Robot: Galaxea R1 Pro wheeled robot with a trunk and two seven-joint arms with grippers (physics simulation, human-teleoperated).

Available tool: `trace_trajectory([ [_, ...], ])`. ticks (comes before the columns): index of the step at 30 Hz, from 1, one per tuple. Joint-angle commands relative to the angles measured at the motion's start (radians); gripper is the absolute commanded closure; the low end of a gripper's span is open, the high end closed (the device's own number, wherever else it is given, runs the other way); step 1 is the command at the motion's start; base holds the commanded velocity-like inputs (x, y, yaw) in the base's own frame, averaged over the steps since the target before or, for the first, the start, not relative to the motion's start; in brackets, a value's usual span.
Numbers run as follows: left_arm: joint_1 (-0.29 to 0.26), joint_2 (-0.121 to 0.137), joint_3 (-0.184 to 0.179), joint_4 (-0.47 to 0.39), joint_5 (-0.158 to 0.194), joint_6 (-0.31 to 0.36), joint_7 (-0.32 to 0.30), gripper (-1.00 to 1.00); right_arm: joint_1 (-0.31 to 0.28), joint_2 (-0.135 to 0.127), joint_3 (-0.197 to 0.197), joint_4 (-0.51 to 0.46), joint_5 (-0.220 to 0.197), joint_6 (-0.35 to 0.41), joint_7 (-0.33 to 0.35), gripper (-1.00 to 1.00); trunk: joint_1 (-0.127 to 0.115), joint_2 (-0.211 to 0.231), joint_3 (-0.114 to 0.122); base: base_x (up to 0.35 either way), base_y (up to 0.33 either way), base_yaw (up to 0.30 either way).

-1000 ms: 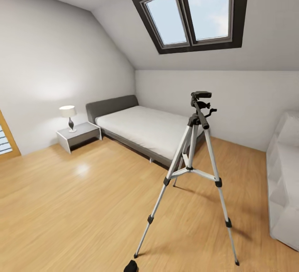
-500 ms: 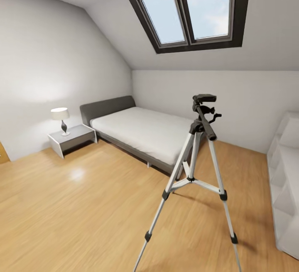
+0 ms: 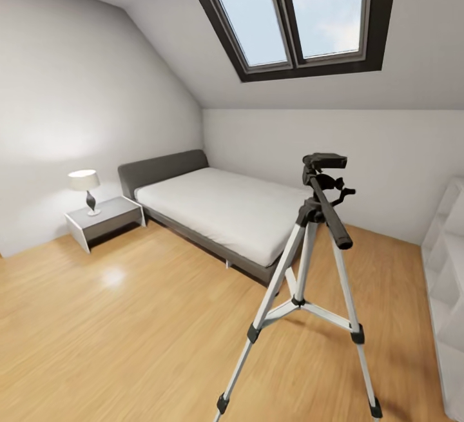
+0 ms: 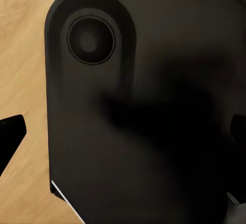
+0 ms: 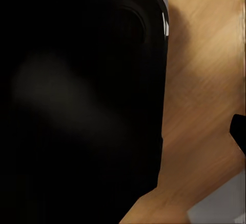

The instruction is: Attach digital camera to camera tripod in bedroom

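The camera tripod (image 3: 309, 261) stands on the light wood floor of the bedroom, right of centre in the head view and in front of the bed's foot. Its silver legs are spread, and its black head (image 3: 324, 164) is bare on top, with the long pan handle (image 3: 332, 216) sloping down toward me. The digital camera is out of view. My left gripper (image 4: 123, 137) is open, its dark fingertips (image 4: 11, 134) at the frame's two sides over a black rounded part of my own body. My right gripper (image 5: 123, 131) looks open too, with one fingertip (image 5: 239, 130) showing above the floor.
A grey bed (image 3: 219, 206) lies along the back wall under a skylight (image 3: 296, 13). A nightstand (image 3: 103, 219) with a lamp (image 3: 85, 187) stands at the left. White shelving (image 3: 451, 293) lines the right edge. Bare wood floor (image 3: 116, 338) stretches left of the tripod.
The whole head view has shifted: the tripod now looks nearer and further right, the bed and lamp further left. A wooden frame at the left edge and a dark shape at the bottom have left the picture.
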Motion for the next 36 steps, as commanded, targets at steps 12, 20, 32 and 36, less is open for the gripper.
trace_trajectory([
  [12,0.0,-0.002,0.0,-0.001,0.005,-0.005,0.0,-1.0,0.0,0.003,-0.005,0.0,-0.003,-0.01,-0.001,-1.0,0.001,0.0,0.0,0.188,-0.15,-0.017],
  [20,0.0,-0.001,0.0,-0.001,0.006,-0.005,0.0,-1.0,0.0,0.004,-0.009,0.0,-0.009,-0.014,-0.001,-1.0,0.001,0.0,0.003,0.011,-0.008,-0.203],
  [32,0.0,-0.001,0.001,-0.001,0.007,-0.005,0.0,-1.0,0.0,0.002,0.0,0.0,-0.005,-0.011,0.0,-1.0,0.001,0.0,0.006,-0.004,-0.017,-0.131],
  [36,0.0,-0.002,0.001,-0.001,0.007,-0.005,0.0,-1.0,0.0,0.001,0.001,0.0,-0.003,-0.011,0.001,-1.0,0.001,0.0,0.006,-0.08,-0.194,-0.011],
])
